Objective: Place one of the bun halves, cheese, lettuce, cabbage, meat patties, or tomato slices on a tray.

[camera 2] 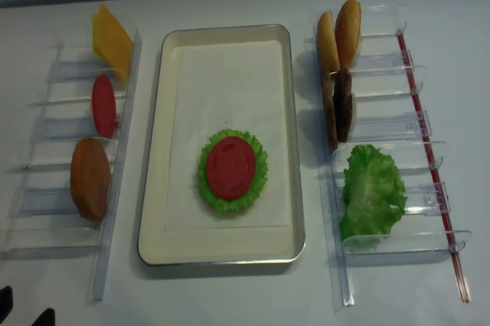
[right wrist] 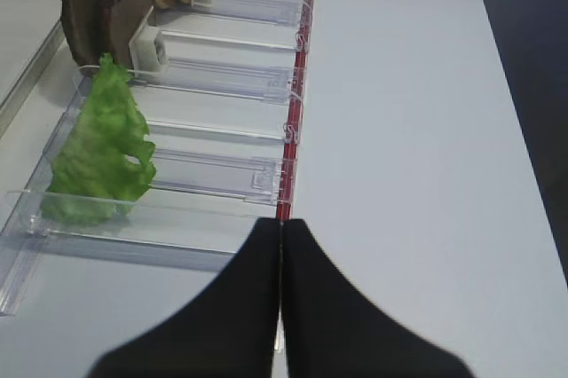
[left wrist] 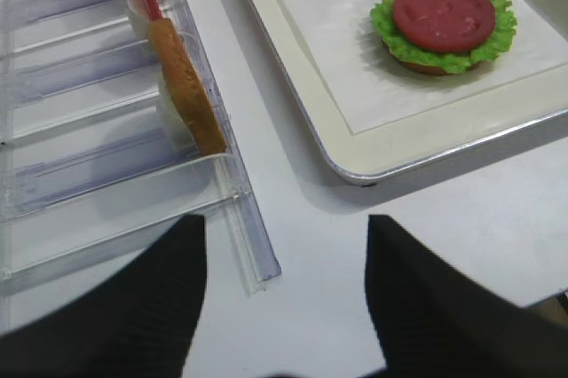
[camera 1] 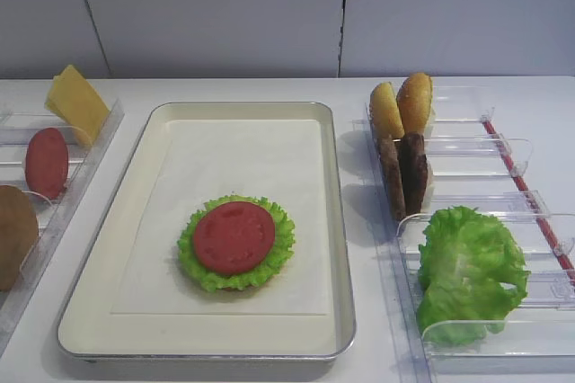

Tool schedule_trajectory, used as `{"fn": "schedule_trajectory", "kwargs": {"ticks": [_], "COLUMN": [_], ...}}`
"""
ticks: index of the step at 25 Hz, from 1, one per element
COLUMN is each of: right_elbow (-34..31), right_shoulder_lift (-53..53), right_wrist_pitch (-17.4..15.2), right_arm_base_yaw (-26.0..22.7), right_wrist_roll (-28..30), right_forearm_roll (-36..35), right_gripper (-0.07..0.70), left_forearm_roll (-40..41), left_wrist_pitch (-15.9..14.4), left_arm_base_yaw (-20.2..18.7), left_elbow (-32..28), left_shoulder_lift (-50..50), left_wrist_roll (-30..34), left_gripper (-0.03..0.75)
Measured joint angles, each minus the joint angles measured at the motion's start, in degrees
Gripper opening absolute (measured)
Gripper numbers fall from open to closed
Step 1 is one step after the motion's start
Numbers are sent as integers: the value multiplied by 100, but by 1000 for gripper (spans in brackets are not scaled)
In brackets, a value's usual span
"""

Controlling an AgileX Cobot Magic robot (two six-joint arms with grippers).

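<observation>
Landmark = tray [camera 2: 157, 188], centre of table.

- On tray liner, nearer the front end: 1 tomato slice [camera 2: 230, 167] flat on a green ruffled round [camera 2: 260, 180], which sits on a tan bun piece [left wrist: 417, 65] just visible under it in the L wrist view.
- L of tray, clear rack [camera 2: 46, 165]: cheese [camera 2: 111, 39] at far end, leaning; 2nd tomato slice [camera 2: 103, 105] on edge; brown-tan bun [camera 2: 90, 177] nearest front.
- R of tray, 2nd rack [camera 2: 429, 123]: 2 bun halves [camera 2: 339, 31] upright at far end, then 2 meat patties [camera 2: 338, 112] on edge, then loose lettuce [camera 2: 373, 192].
- L gripper [left wrist: 284, 303]: fingers spread wide, nothing between, off tray's front-L corner, over bare table.
- R gripper [right wrist: 280, 307]: fingers part shut, holding nothing, by front end of R rack.
</observation>
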State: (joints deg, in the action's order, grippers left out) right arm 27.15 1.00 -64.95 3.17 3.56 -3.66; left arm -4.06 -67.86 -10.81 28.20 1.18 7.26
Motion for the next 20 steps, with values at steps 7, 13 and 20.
{"fn": "schedule_trajectory", "kwargs": {"ticks": [7,13,20], "right_elbow": [0,0,0], "right_shoulder_lift": [0,0,0], "right_wrist_pitch": [0,0,0], "right_arm_base_yaw": [0,0,0], "right_wrist_roll": [0,0,0], "right_forearm_roll": [0,0,0], "right_gripper": [259,259,259], "left_forearm_roll": [0,10,10], "left_wrist_pitch": [0,0,0], "left_arm_base_yaw": [306,1016,1200], "left_elbow": [0,0,0], "left_shoulder_lift": [0,0,0], "left_wrist_roll": [9,9,-37], "left_gripper": [376,376,376]}}
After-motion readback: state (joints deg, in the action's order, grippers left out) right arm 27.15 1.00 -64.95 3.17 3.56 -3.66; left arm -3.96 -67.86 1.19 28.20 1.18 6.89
